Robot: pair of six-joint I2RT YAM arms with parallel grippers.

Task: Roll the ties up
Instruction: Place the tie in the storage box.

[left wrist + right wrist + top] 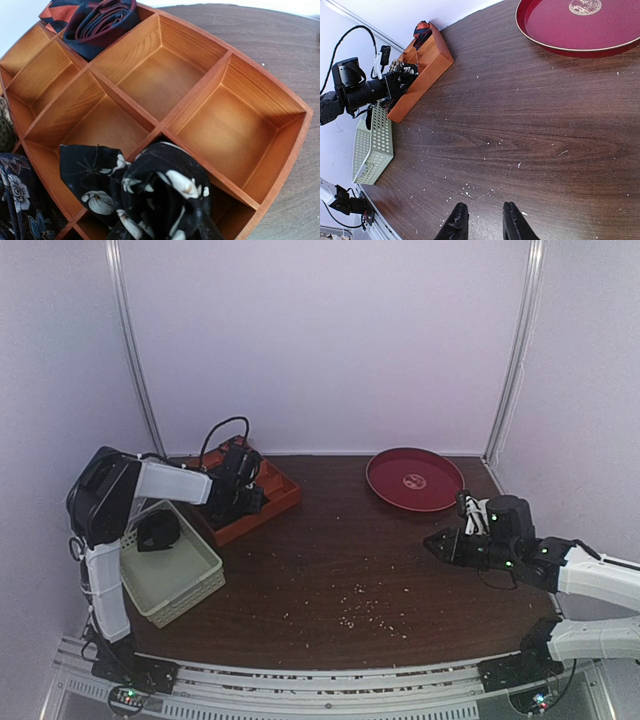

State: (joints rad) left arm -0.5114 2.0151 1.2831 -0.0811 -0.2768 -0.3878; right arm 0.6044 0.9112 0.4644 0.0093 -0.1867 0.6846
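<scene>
- While left gripper [240, 488] hangs over orange tray [280, 165], its jaw state cannot be determined (black floral tie [160, 195] bunched in a near compartment).
- Right gripper [483, 206]: fingers slightly apart, empty, above table [530, 125].

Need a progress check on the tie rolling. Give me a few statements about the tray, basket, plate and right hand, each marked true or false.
1. A rolled reddish tie sits in a compartment of the orange tray. True.
2. The red plate holds a tie. False: nothing lies on it.
3. The right hand grips a tie. False: its fingers stand apart with nothing between them, above the table.
4. A dark bundle lies in the white basket. True.
5. Every tray compartment is filled. False: several are empty.
</scene>
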